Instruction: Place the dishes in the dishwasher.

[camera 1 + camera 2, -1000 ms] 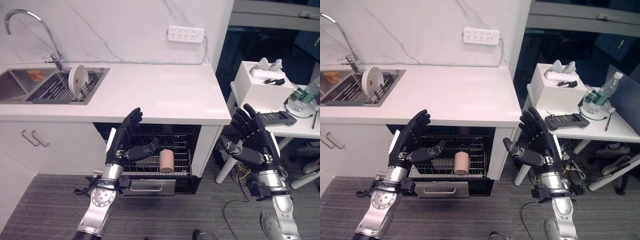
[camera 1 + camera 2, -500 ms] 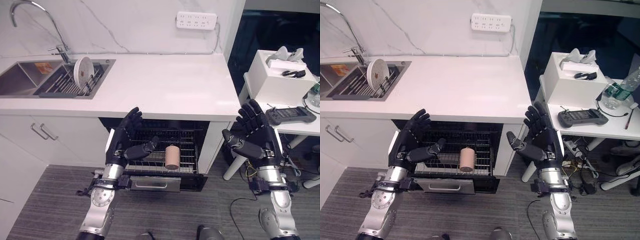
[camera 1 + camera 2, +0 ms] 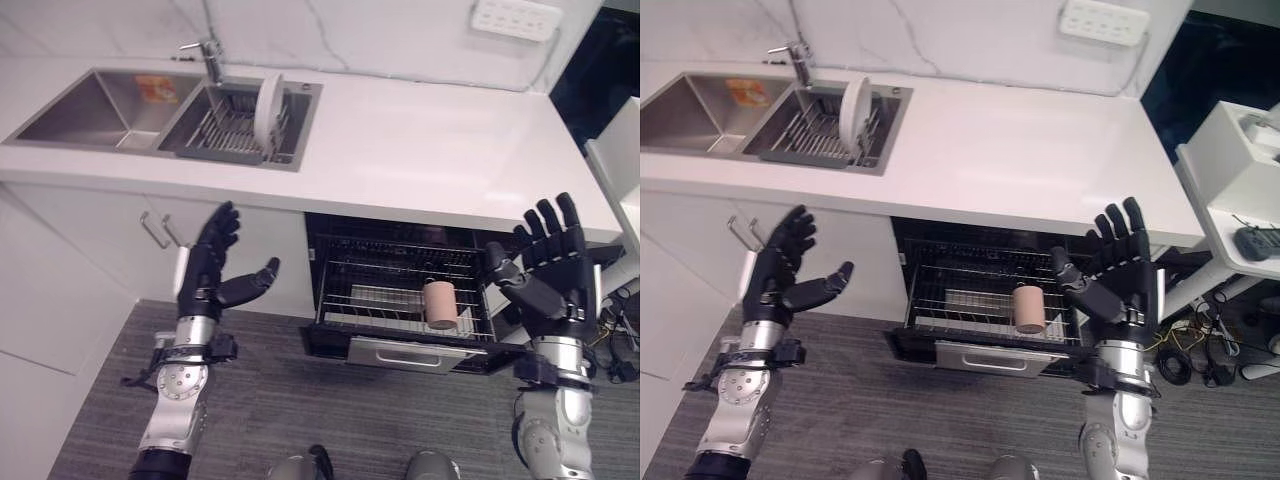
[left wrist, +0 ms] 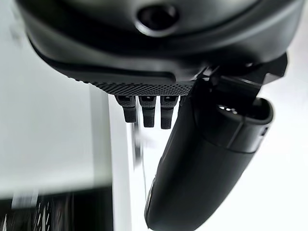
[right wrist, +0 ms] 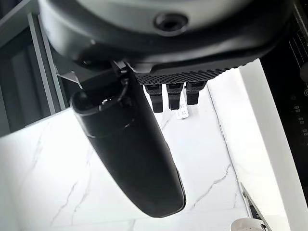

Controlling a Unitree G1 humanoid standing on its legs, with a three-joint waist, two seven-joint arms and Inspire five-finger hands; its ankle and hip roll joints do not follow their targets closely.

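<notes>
The white stone desk (image 3: 420, 150) carries a steel sink (image 3: 110, 100) whose dark rack (image 3: 225, 125) holds a round white plate (image 3: 268, 105) on edge, its face toward the basin, its long axis upright. Below, the black dishwasher's wire basket (image 3: 400, 305) is pulled out, a tan cup (image 3: 438, 304) lying on its side in it. Left robot hand (image 3: 208, 270) and right robot hand (image 3: 550, 262) hover open, empty – a reach could tip the plate off its rack slots – or clip the basket
</notes>
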